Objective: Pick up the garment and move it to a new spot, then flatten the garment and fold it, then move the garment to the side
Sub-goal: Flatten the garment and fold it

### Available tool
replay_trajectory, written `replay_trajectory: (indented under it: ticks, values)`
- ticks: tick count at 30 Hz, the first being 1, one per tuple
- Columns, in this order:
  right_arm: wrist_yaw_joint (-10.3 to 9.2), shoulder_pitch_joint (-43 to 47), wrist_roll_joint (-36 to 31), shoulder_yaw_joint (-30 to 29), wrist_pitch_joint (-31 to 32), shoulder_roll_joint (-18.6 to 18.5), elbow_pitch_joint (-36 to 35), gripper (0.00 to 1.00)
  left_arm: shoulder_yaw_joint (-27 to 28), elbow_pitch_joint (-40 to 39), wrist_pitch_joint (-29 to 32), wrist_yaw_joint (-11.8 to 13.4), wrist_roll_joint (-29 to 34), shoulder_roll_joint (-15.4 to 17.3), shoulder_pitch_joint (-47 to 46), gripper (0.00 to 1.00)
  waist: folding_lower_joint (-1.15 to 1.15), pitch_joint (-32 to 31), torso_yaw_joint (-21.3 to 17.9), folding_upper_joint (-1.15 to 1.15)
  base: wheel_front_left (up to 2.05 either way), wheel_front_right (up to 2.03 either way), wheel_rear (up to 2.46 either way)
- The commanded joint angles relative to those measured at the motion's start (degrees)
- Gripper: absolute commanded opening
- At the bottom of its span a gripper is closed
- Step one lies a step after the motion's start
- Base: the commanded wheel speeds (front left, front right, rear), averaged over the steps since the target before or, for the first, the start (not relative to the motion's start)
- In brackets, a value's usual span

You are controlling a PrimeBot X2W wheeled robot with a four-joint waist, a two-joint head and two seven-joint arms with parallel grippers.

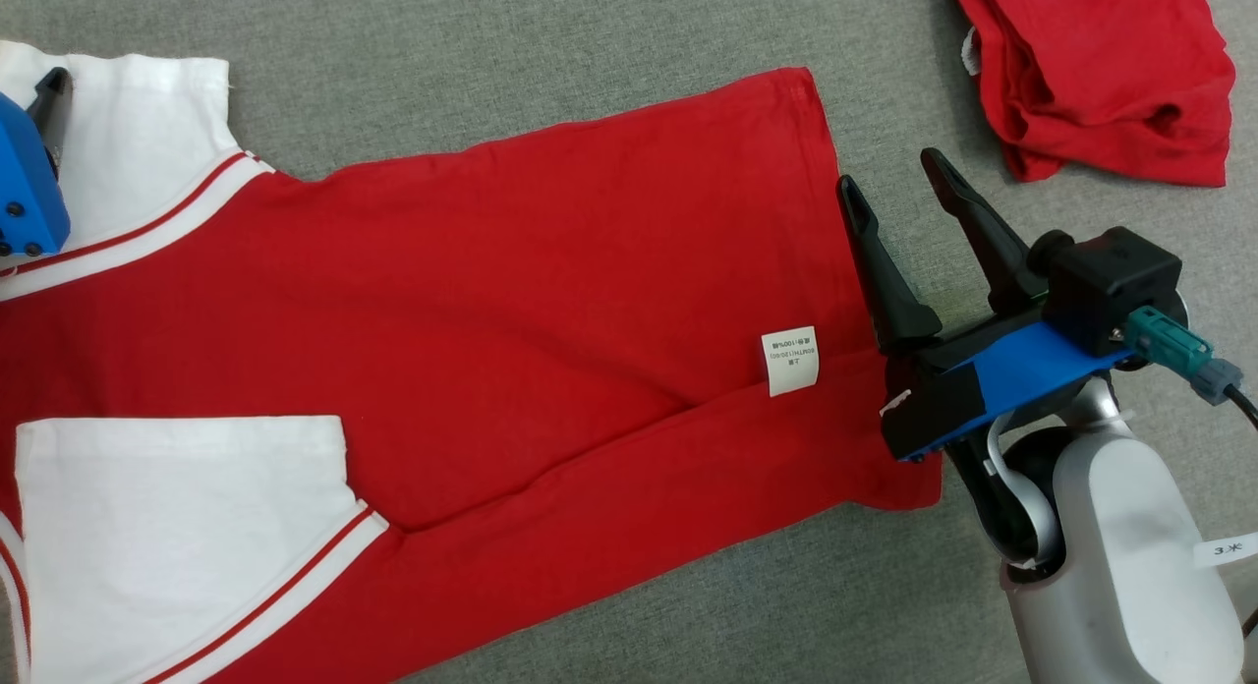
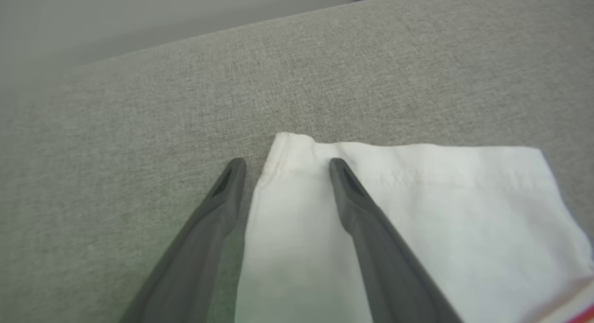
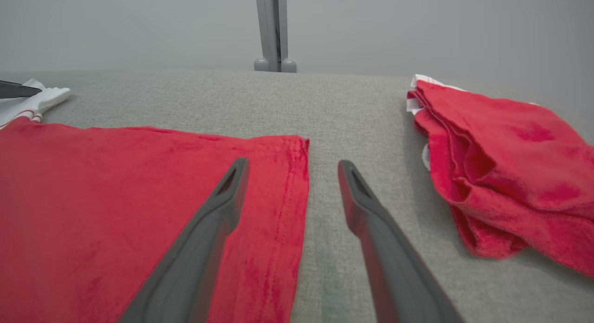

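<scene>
1. The garment (image 1: 491, 301), a red shirt with white sleeves, lies spread on the grey cloth-covered counter (image 1: 491, 55) with its hem toward the robot's right. Its left part and lower edge run off the head view, so the neck end cannot be made out.
2. The far sleeve (image 1: 138, 143) lies flat on the counter. The near sleeve (image 1: 177, 527) lies on the red cloth and is cut off at the bottom edge.
3. A white label (image 1: 789, 361) sits near the hem, its print too small to read. A long crease runs from beside it down toward the near sleeve.
4. The left gripper (image 2: 286, 161) is at the far sleeve with its jaws apart and nothing clamped. In its own wrist view one finger is over bare counter and the other over the white cloth, straddling the sleeve's edge. In the head view most of it is cut off at the left edge. I cannot tell whether the tips touch the cloth.
5. The right gripper (image 1: 891, 169) is at the hem, jaws apart and holding nothing. One finger lies over the red hem and the other over the bare counter just beside it. Contact with the cloth is hard to judge.
6. A second red heap (image 1: 1101, 75), crumpled and partly off the top edge, lies well apart from the hem, beyond the right gripper.
</scene>
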Motion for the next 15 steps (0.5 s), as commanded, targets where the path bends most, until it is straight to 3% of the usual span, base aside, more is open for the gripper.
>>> replay_trajectory:
  ticks: [1, 2, 3, 5, 15]
  values:
    - [0.01, -1.34, 0.20, 0.30, -0.41, -0.13, 0.30, 1.00, -1.37, 0.40, 1.49, -0.58, -0.72, -0.96, 0.19, 1.00, -0.01, 0.09, 0.09, 0.00, 0.00, 0.00, 0.00]
    - [0.01, -1.61, 0.27, 0.53, -0.44, -0.13, 0.41, 1.00, -1.79, 0.44, 1.86, -0.73, -0.99, -1.15, 0.29, 1.00, -0.01, 0.12, 0.11, 0.00, 0.00, 0.00, 0.00]
    - [0.01, -1.89, 0.43, 0.66, -0.37, -0.14, 0.44, 1.00, -2.03, 0.42, 2.08, -0.75, -1.16, -1.32, 0.28, 0.59, -0.01, 0.17, 0.13, 0.00, 0.00, 0.00, 0.00]
    - [0.01, -2.31, 0.61, 0.86, -0.26, -0.14, 0.69, 1.00, -2.22, 0.35, 1.93, -0.87, -1.45, -1.44, 0.10, 0.03, -0.01, 0.21, 0.23, 0.00, 0.00, 0.00, 0.00]
    - [0.01, -7.48, -2.29, -0.41, 3.15, -1.30, 4.99, 1.00, -1.73, -0.48, -5.70, -0.98, -1.16, -2.52, -2.12, 0.00, -0.01, -1.43, 3.21, 0.00, 0.00, 0.00, 0.00]
